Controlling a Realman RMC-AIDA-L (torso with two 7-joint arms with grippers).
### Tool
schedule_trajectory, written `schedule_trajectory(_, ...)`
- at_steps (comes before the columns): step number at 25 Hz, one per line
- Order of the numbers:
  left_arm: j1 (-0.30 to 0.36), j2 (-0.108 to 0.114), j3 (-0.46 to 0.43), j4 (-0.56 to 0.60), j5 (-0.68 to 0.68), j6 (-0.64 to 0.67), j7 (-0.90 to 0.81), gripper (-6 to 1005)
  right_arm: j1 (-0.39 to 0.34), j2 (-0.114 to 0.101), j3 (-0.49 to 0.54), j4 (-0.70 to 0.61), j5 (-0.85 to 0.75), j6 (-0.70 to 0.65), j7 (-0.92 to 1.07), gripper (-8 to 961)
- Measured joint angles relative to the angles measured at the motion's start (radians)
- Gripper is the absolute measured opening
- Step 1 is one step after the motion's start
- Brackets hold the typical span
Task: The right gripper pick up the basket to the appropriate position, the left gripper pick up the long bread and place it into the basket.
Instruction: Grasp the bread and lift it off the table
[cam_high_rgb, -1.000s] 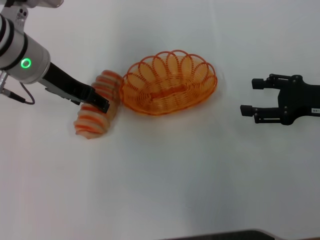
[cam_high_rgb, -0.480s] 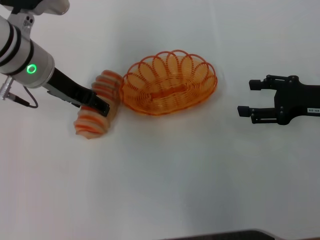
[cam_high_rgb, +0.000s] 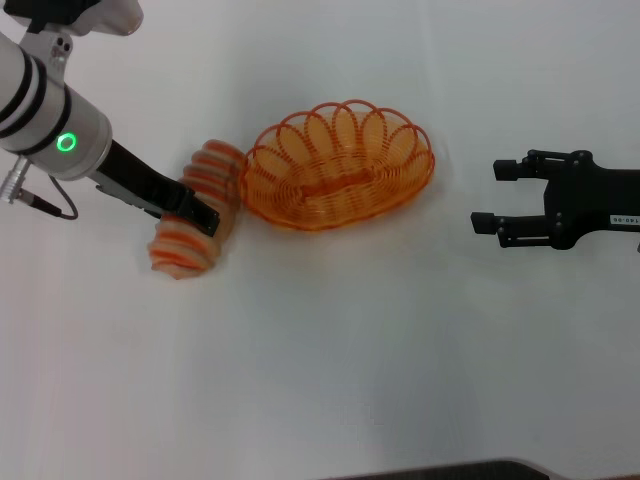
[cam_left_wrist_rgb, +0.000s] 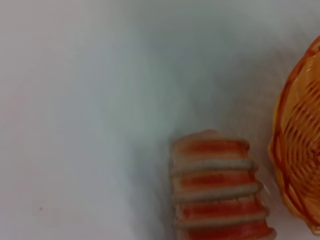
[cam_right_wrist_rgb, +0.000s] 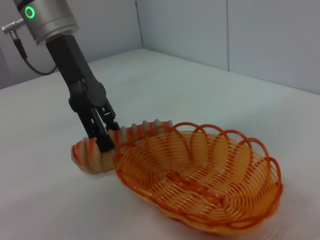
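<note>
Long bread lies on white table, one end touching basket on robot's left side. Left gripper down over bread's middle, fingers astride loaf; firm grasp cannot be told. Basket upright, holding nothing. Right gripper well apart from basket, jaws spread, holding nothing; white label on body, writing unreadable.

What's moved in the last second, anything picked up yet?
Nothing is picked up yet. The right gripper, open, crept a little toward the basket. The left gripper stayed at the bread, its arm shifting slightly. Bread and basket have not moved.
</note>
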Motion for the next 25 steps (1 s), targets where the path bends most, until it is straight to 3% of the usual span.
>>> schedule_trajectory(6, 0.005, 0.000, 0.008, 0.000, -0.004, 0.004, 0.000, 778, 0.002, 0.000, 0.000, 0.000, 0.000, 0.003, -0.001, 843)
schedule_trajectory(16, 0.009, 0.000, 0.009, 0.038, -0.004, 0.012, 0.000, 563, 0.004, 0.004, 0.000, -0.001, 0.000, 0.010, 0.002, 840)
schedule_trajectory(25, 0.016, 0.003, 0.003, 0.067, -0.001, 0.014, 0.005, 487, 0.008, 0.005, 0.000, -0.001, 0.000, 0.010, 0.003, 840)
